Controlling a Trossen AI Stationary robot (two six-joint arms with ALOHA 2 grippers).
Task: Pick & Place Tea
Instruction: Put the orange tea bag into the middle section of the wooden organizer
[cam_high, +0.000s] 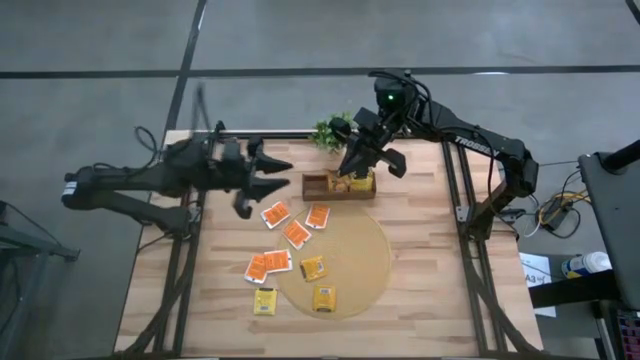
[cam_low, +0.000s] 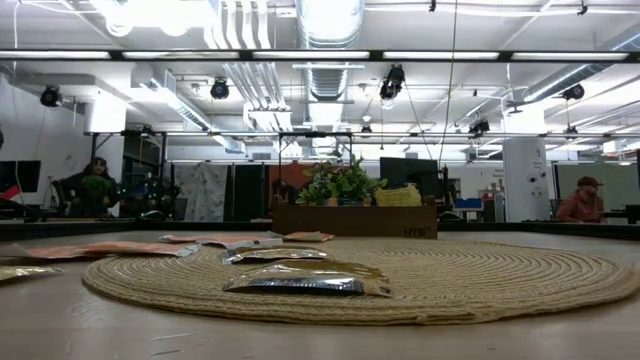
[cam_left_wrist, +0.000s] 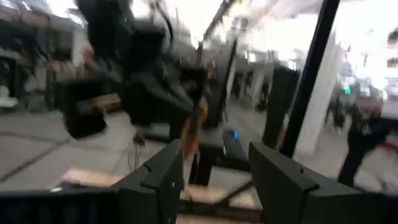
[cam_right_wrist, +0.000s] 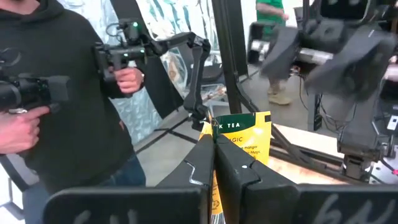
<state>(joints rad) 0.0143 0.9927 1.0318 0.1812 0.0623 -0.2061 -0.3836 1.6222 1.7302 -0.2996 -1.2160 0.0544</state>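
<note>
My right gripper (cam_high: 352, 178) hangs over a wooden box (cam_high: 322, 187) at the table's far side, shut on a yellow tea packet (cam_right_wrist: 244, 138). My left gripper (cam_high: 268, 176) stands open to the left of the box, above the table, with nothing between its fingers (cam_left_wrist: 163, 180). Several orange tea packets (cam_high: 296, 233) and yellow tea packets (cam_high: 324, 298) lie flat on the table and on the round woven mat (cam_high: 355, 240). In the low view a yellow packet top (cam_low: 398, 196) shows above the box's rim. My right gripper pinches the yellow packet between its two fingers at one edge (cam_right_wrist: 219, 138). Most of the packet stands out beyond the fingertips, its printed face showing. The fingers come from the table's far right side. The packet hangs above the box.
A small green plant (cam_high: 332, 130) stands just behind the box at the table's far edge. A person holding two black control arms (cam_right_wrist: 127, 53) stands at the table's near side. The table's right part beside the mat (cam_high: 420, 270) lies bare.
</note>
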